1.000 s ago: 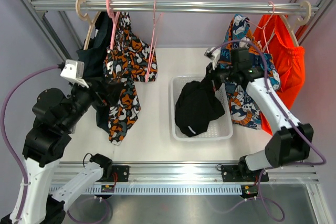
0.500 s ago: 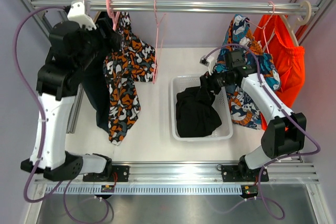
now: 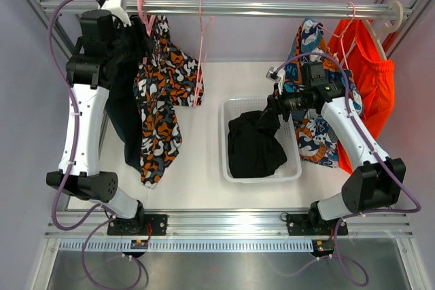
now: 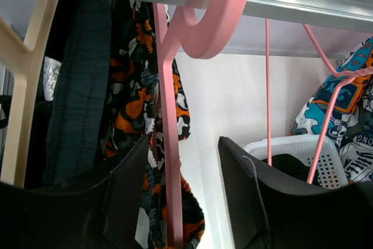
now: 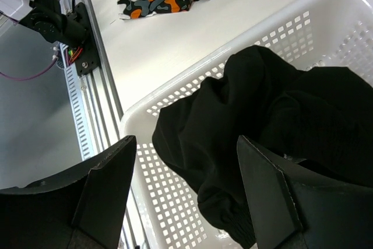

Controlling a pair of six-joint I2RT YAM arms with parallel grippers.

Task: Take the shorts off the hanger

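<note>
Moving level to the far-left rail (image 3: 272, 9), the left tool (image 4: 183, 147) is straddling, jaws apart, the pink hanger (image 4: 215, 27) carrying camouflage shorts (image 3: 163, 100), while the right tool (image 5: 186, 144) is hovering apart over black shorts (image 5: 280, 121) in the basket (image 5: 169, 202).

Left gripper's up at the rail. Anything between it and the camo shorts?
Only the pink hanger: its stem runs down between the open fingers of the left gripper, with the camouflage shorts just behind it. The dark navy shorts on the wooden hanger hang off to one side, outside the gap.
</note>
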